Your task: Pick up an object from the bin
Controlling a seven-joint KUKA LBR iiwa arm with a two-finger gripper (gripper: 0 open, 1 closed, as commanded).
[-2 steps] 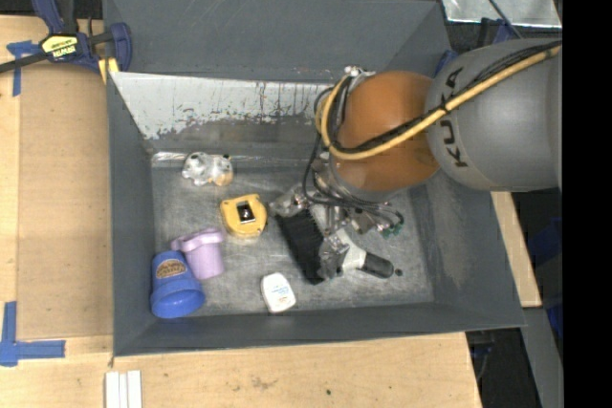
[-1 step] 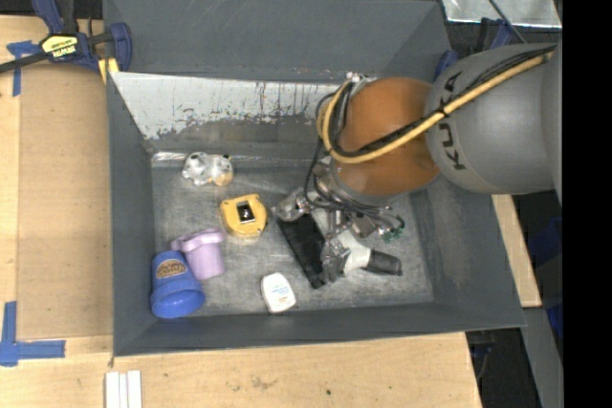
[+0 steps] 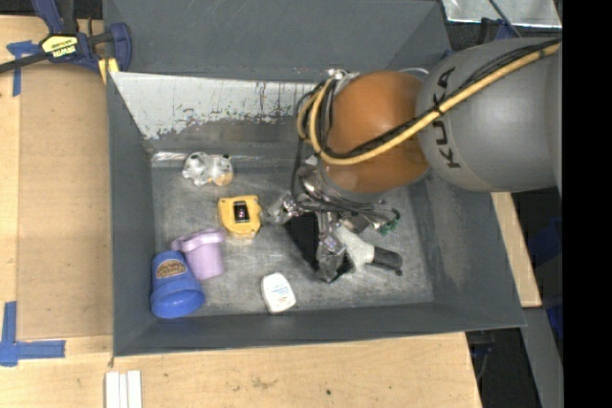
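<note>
close beside tool (image 3: pixel 330 255), possibly white-black handle (image 3: pixel 369 253)

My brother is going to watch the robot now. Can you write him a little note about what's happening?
Claw: low in the right half of the bin, beside a white piece and a black piece. I can't tell whether it grips anything.
Elsewhere: yellow tape measure mid-bin, lilac cup next to blue cup front left, white oval thing at front.
Done: nothing visibly lifted out.
Left: grab one thing and lift it.

Yellow tape measure (image 3: pixel 239 215) — lilac cup (image 3: pixel 203 254) beside blue cup (image 3: pixel 175 285).
</note>
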